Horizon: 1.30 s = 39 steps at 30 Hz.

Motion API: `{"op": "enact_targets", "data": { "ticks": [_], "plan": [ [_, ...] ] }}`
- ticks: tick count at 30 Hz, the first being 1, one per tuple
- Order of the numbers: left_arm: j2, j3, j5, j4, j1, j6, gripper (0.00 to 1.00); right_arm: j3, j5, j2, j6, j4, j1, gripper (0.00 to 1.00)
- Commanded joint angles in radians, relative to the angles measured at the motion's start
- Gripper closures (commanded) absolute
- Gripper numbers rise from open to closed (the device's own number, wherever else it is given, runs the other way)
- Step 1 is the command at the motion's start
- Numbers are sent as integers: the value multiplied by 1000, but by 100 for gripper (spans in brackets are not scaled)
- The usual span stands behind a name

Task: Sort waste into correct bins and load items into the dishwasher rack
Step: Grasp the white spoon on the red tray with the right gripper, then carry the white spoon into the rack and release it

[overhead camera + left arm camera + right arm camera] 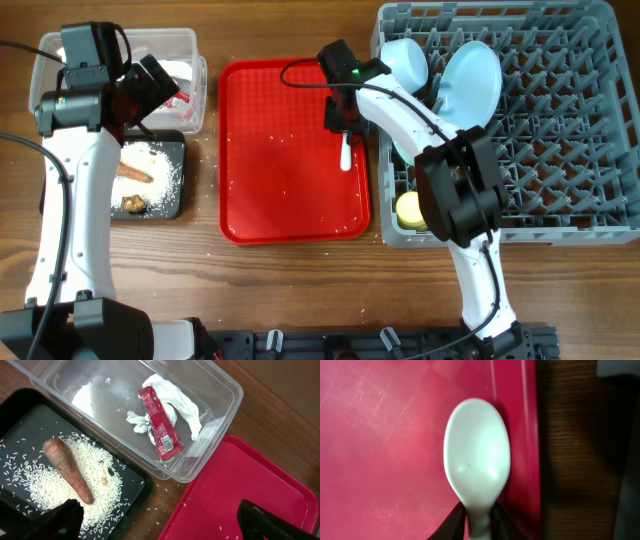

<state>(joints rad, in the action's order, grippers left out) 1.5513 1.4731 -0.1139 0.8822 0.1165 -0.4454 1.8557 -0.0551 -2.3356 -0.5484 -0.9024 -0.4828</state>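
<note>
The right end effector is clenched on the spoon handle at the red tray's right edge, centre of the overhead frame. The left end effector is released, fingers spread wide, near the upper-left tub holding the wrapper. The carrot and rice lie in the black tray.

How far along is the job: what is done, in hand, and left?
Done: wrapper in the clear tub; rice, carrot piece and brown lump in the black tray; plate, a bowl and yellow cup in the rack. In hand: the right tool grips the white spoon over the red tray. Left: move the spoon into the rack, clear stray grains from the table.
</note>
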Motion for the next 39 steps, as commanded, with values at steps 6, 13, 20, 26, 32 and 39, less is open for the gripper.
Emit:
{"op": "enact_targets", "data": {
  "ticks": [6,13,20,26,32,39],
  "plan": [
    [2,5,2,-3,-3,23,0,-13,97,-43,12,1,10,90],
    [2,5,2,-3,-3,23,0,4,130,26,82,-18,10,90],
    [2,4,2,-3,-3,23,0,43,169,309,195,-139,11,90],
    [2,5,2,-3,-3,23,0,42,51,622,176,-199,50,90],
    [2,5,2,-3,-3,23,0,42,-188,764,-40,-432,288,90],
    [2,5,2,-3,-3,23,0,-182,-217,761,-313,-481,562,96]
  ]
}}
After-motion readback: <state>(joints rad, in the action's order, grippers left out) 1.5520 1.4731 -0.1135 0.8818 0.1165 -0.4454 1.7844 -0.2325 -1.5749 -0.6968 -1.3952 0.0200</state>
